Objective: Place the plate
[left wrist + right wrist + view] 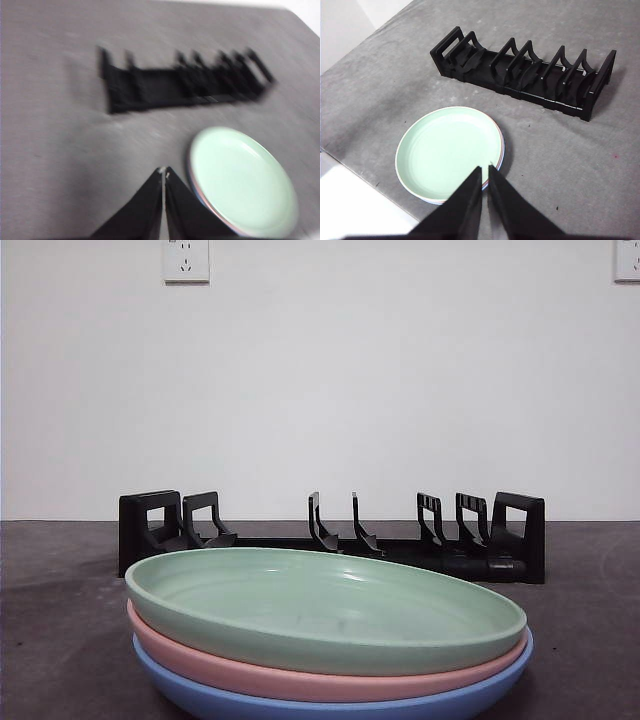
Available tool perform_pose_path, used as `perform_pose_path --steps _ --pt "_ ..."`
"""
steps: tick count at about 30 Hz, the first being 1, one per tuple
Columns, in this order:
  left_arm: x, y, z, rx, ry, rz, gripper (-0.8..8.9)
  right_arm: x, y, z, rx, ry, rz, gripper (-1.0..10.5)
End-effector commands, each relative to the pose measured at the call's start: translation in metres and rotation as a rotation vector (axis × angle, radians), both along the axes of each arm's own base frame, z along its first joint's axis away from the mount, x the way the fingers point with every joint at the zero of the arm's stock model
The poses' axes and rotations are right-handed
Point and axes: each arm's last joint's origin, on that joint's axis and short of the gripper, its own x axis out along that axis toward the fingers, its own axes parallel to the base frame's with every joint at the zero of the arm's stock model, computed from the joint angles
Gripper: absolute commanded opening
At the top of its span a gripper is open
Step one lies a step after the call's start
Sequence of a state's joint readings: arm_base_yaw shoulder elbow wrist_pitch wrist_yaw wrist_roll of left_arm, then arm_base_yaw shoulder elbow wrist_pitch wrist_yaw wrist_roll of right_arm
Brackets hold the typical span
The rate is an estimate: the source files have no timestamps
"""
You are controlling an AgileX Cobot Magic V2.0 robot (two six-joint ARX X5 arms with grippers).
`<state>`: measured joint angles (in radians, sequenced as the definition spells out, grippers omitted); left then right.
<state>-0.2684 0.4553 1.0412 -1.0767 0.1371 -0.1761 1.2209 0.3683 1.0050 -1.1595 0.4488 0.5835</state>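
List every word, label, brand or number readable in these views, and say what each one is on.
No readable text in any view.
Green plate, pink plate and blue plate: plain, no markings.
Black plate rack: no label or brand visible.
Wall sockets: only slot holes, no lettering legible.
Left wrist view: too blurred to read anything.

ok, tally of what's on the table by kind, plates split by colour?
Green plate: 1
Pink plate: 1
Blue plate: 1
Black plate rack: 1
Total: 4
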Motion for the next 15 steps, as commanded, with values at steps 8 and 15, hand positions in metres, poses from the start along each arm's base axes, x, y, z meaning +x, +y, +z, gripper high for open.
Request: perform_pose_path --steps 8,15 --pt "0.042 0.011 -0.102 0.118 -0.261 0.211 0.06 0.0 0.0 0.002 0.013 0.0 0.004 0.2" --pt "0.062 0.014 -0.171 0.129 -0.343 0.279 0.06 0.0 0.0 0.002 0.012 0.0 0.004 0.2"
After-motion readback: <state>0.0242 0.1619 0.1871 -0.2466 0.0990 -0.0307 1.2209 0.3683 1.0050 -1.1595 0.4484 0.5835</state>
